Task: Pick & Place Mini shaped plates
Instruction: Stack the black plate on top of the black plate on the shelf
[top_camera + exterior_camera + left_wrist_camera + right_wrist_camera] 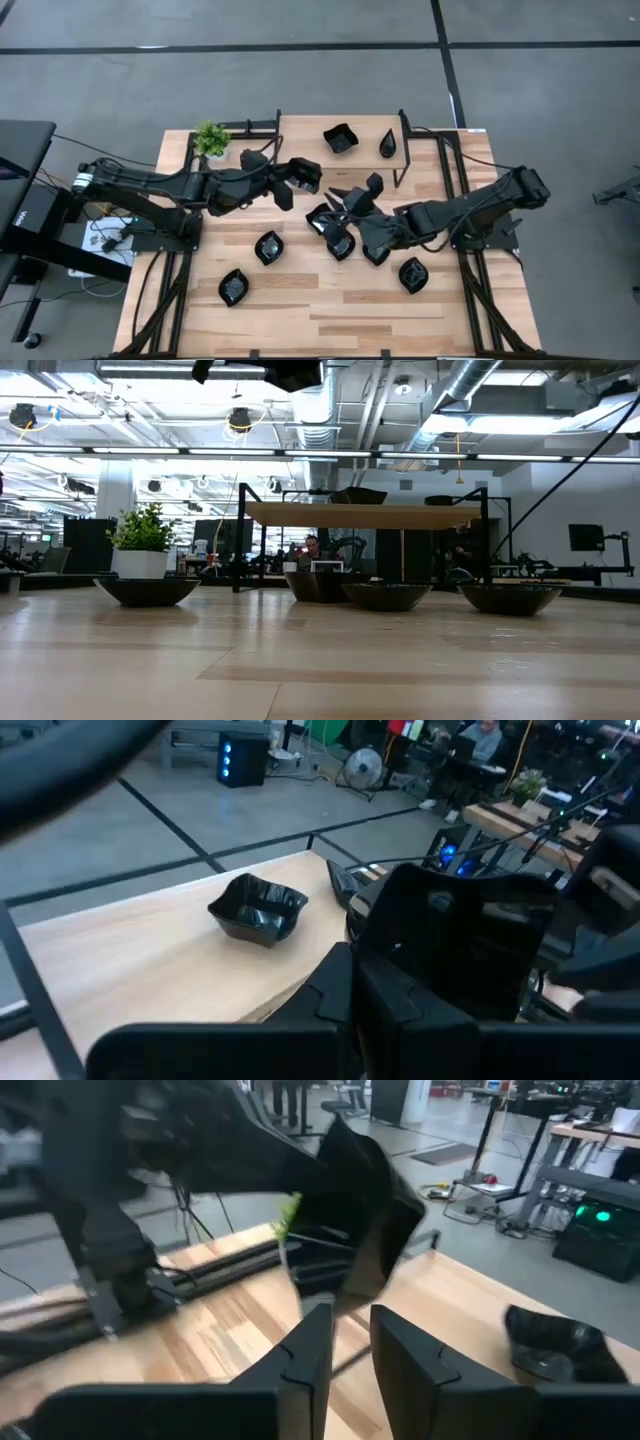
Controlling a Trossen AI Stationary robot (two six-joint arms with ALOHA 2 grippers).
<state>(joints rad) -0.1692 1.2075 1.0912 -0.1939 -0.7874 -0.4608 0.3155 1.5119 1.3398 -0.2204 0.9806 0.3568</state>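
Hovering mid-desk, the right pincer (352,205) has its fingers narrowly parted short of a black plate (368,192); the left pincer (300,180), clamped shut, sits at nine o'clock of it.

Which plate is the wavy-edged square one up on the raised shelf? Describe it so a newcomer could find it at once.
Start at the raised wooden shelf along the table's far edge, right of the small potted plant. Two black plates sit on it: the wavy-edged square plate lies toward the middle, with a teardrop plate beside it near the shelf's right posts. Its ruffled, squarish rim sets it apart from that narrow pointed neighbour.
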